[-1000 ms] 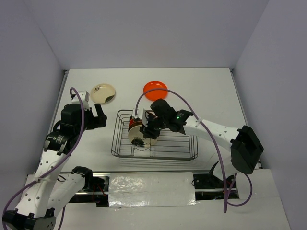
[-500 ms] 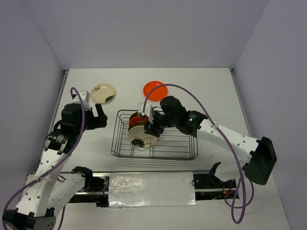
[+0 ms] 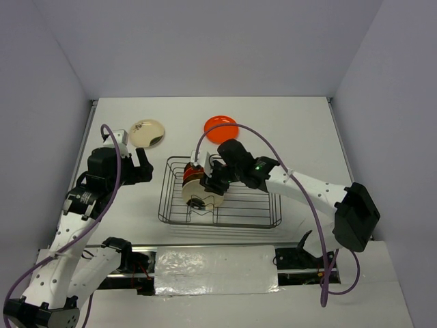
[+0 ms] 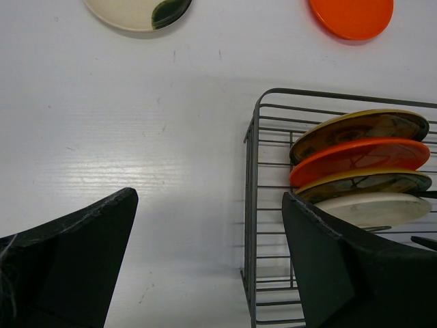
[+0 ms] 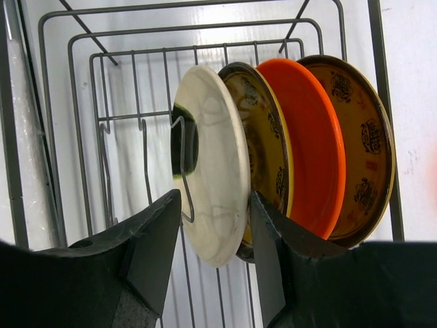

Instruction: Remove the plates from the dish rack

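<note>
At the rack: four plates stand on edge, packed close, toward the left end of the dish rack (image 3: pixel 166 199).
Order from my right wrist view: front cream plate (image 5: pixel 215 157), then patterned plate (image 5: pixel 265 137), racked orange plate (image 5: pixel 311 143), far patterned plate (image 5: pixel 362 137).
On the table (image 3: pixel 307 130): two more lie flat behind the rack, a cream plate with a dark patch (image 3: pixel 147 132) and a loose orange plate (image 3: pixel 221 127). I count those as done.
Right end effector (image 5: pixel 213 205): down in the rack, one finger on each face of the front cream plate's rim. Jaws are part-way in. I cannot tell whether the pads are pressing or just straddling.
Left end effector (image 4: pixel 209 198): spread wide, nothing in it, hanging over bare table just left of the rack.
Step, my call: taking hold of the front cream plate, with three more to go after it.
Handling, my guess: rigid, glossy and smooth, so it is likely to slide in a weak pinch. Light enough for one arm. Could chip if it knocks wire or its neighbour.
Where to hold: on the rim, pads flat on both faces, deep enough to bite past the lip.
Watch: a divider wire crosses the cream plate's front face, and the patterned plate sits just behind it. I'd lift along the plate's own plane, with no twisting.
</note>
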Controlling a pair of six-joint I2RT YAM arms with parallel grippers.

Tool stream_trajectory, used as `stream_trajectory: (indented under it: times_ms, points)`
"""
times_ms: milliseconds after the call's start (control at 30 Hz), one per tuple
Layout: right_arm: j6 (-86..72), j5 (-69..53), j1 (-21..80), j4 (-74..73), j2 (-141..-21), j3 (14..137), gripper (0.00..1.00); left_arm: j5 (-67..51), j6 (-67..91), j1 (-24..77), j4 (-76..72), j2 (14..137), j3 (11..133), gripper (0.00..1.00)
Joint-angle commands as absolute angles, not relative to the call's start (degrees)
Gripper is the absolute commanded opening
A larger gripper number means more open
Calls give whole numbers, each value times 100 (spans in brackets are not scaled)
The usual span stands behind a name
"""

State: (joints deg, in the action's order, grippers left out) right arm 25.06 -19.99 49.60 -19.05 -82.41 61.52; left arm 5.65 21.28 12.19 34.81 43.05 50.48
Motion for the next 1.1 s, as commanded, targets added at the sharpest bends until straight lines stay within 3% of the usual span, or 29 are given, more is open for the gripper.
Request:
stream_trajectory:
  times_ms: [0,333,533,800,900,1067]
  points:
    - [2566,-1907,4931,-1617,-8297,6214,52,483,2101,1213,3278,4324,5054,99]
    - [2558,-1986,4869,-1468,-8086,6091,51,448,2092,1213,3270,4333,5054,99]
    - [2584,-1907,4869,-1512,-8543,6170,47,466,2101,1213,3269,4298,5045,100]
    - [2523,-2162,4878,-1362,-8631,6126,36,431,2092,1213,3261,4350,5045,99]
    - [2531,-2215,4878,-1388,-8517,6135,25,422,2092,1213,3261,4351,5045,100]
    - [2584,-2180,4869,-1538,-8341,6223,17,422,2101,1213,3261,4377,5045,99]
